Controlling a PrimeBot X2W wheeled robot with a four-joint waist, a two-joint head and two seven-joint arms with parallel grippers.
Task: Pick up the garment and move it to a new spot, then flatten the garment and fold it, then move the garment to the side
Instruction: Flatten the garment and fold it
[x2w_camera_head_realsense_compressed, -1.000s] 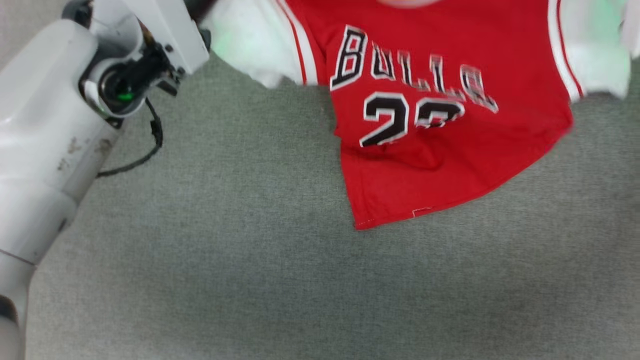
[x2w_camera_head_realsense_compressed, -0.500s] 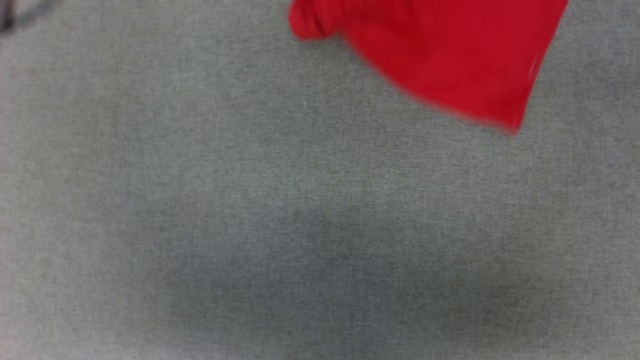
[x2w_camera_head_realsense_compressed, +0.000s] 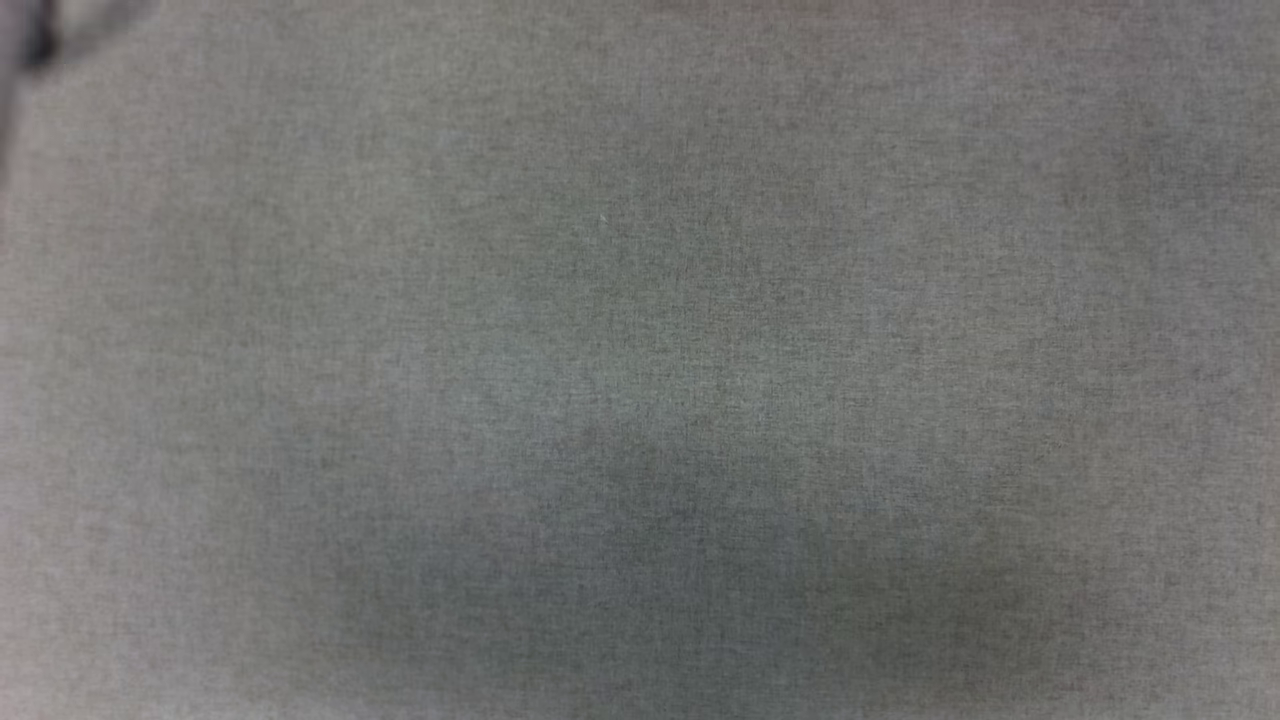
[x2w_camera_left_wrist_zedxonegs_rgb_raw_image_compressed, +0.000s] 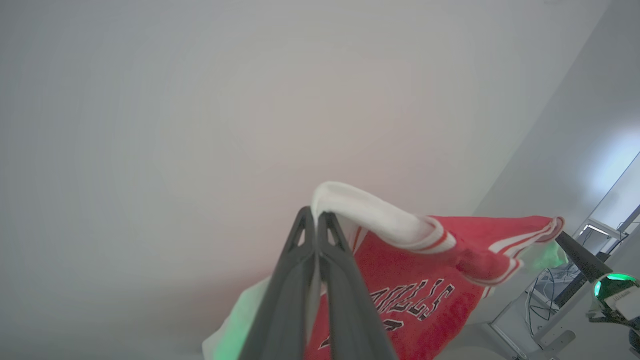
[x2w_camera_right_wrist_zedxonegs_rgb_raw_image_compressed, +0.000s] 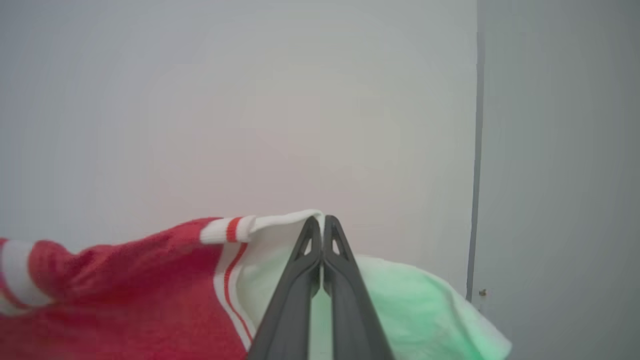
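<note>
Left gripper (x2w_camera_left_wrist_zedxonegs_rgb_raw_image_compressed: 315, 216): clenched on the jersey's (x2w_camera_left_wrist_zedxonegs_rgb_raw_image_compressed: 425, 305) white sleeve edge.
Right gripper (x2w_camera_right_wrist_zedxonegs_rgb_raw_image_compressed: 317, 221): clenched on the jersey's opposite white sleeve.
Jersey position: held aloft, strung between both grippers, body hanging below them.
Long axis: the shoulder line, gripper to gripper.
Key relation: the table (x2w_camera_head_realsense_compressed: 640, 360) presumably lies beneath the jersey, both arms equally near.
View difference: the left wrist view shows the lettering, the head view the grey table.
</note>
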